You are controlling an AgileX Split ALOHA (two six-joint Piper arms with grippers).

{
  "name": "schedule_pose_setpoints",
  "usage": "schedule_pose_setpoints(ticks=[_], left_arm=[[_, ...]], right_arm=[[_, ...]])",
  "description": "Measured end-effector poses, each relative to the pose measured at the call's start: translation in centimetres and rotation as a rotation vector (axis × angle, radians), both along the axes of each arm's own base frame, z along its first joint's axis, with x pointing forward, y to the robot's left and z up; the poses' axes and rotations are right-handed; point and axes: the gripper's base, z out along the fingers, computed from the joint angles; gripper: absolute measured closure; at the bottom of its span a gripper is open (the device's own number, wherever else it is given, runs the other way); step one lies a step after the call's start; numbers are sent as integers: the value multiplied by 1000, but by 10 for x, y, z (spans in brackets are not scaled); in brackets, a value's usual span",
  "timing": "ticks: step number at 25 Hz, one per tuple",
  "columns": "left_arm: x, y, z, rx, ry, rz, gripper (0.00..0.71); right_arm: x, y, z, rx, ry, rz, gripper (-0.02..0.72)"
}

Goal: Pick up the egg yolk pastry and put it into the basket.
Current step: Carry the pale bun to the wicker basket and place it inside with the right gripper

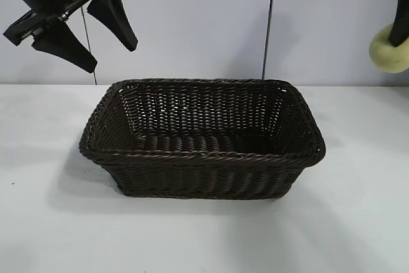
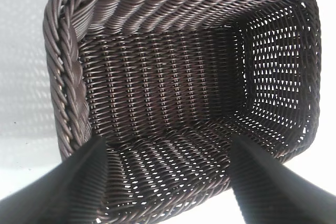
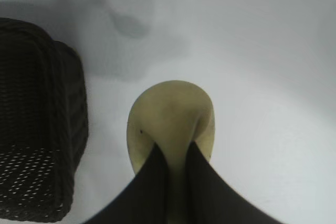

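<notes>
Pastry is being held aloft by R arm, to the right of the basket; not yet deposited.

Egg yolk pastry [image 1: 388, 48] is being pinched between the fingers of the right gripper [image 3: 177, 153], which are clamped nearly together on it, well above the desk [image 1: 51, 222]. Basket [image 1: 202, 155] is sitting mid-desk, empty, long axis running across the ext. view; it is lying leftward of and below the pastry. Judged: a leftward carry is being called for before release. Left gripper [image 1: 89, 33] is being held over the basket's left end, fingers apart, gripping nothing.
</notes>
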Motion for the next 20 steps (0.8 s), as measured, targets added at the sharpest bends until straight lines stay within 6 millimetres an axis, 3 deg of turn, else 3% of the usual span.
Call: schedule_pose_setpoints(ticks=[9, 20], left_arm=[[0, 0, 0, 0, 2, -1, 225], [0, 0, 0, 0, 2, -1, 225]], right_arm=[[-10, 78, 0, 6, 0, 213, 659], [-40, 162, 0, 14, 4, 432, 659]])
